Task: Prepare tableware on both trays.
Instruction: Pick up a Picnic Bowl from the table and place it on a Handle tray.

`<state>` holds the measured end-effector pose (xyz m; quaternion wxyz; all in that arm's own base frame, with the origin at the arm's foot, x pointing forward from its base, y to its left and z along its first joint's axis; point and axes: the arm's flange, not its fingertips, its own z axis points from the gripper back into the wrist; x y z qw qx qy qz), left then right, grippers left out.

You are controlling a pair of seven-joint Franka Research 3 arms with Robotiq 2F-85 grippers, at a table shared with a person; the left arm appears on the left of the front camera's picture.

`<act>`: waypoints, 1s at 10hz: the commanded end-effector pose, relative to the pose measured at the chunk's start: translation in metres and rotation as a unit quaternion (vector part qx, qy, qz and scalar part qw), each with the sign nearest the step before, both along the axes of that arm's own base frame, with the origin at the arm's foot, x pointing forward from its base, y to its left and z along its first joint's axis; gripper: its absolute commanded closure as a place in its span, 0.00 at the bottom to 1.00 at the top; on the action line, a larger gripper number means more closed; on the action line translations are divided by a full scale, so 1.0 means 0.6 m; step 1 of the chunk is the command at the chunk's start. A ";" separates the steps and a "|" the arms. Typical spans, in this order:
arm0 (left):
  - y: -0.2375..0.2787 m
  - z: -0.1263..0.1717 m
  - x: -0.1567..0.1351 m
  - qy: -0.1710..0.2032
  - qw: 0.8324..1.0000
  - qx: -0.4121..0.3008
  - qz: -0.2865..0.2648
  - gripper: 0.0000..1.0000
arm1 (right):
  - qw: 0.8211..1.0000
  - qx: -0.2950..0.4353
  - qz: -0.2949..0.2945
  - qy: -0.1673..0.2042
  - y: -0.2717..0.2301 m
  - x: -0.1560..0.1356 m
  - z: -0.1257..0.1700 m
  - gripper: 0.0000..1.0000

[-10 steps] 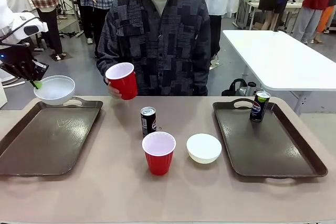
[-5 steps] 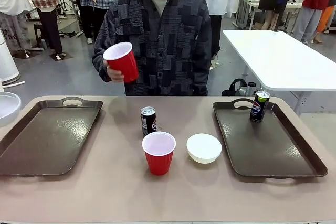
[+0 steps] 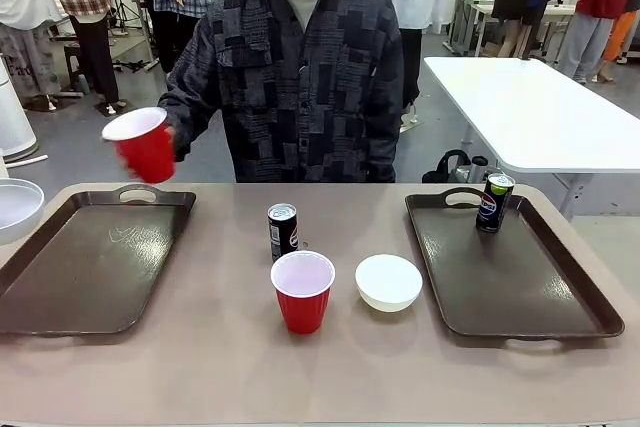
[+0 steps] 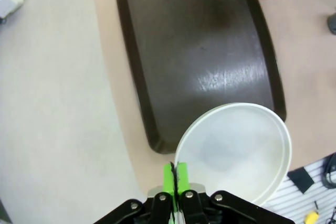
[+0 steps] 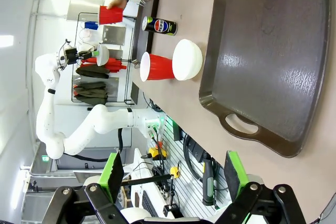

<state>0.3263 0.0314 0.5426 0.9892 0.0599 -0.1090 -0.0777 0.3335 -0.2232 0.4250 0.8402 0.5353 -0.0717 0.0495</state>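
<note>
Front view: my left end effector (image 4: 175,174), clamped on the bowl (image 3: 14,209), had retreated to the left tray's (image 3: 100,257) 9 o'clock as the person's cup (image 3: 145,147) arrived; bowl still unplaced.

The left tray (image 3: 95,262) lies lower left, the right tray (image 3: 510,267) lower right. Between them the middle can (image 3: 283,231) stands behind the near cup (image 3: 303,291), the middle bowl (image 3: 388,281) just right of it. The second can (image 3: 494,202) stands on the right tray's far end. The person (image 3: 300,67) holds the raised cup (image 3: 143,144) above the left tray's far rim. My left gripper (image 4: 175,174) pinches the held bowl (image 3: 15,209) at the frame's left edge.
</note>
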 end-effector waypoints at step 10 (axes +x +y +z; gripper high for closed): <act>0.001 -0.106 0.022 0.012 1.000 0.002 -0.016 0.98 | 1.000 0.003 -0.001 -0.001 -0.001 0.000 0.001 0.00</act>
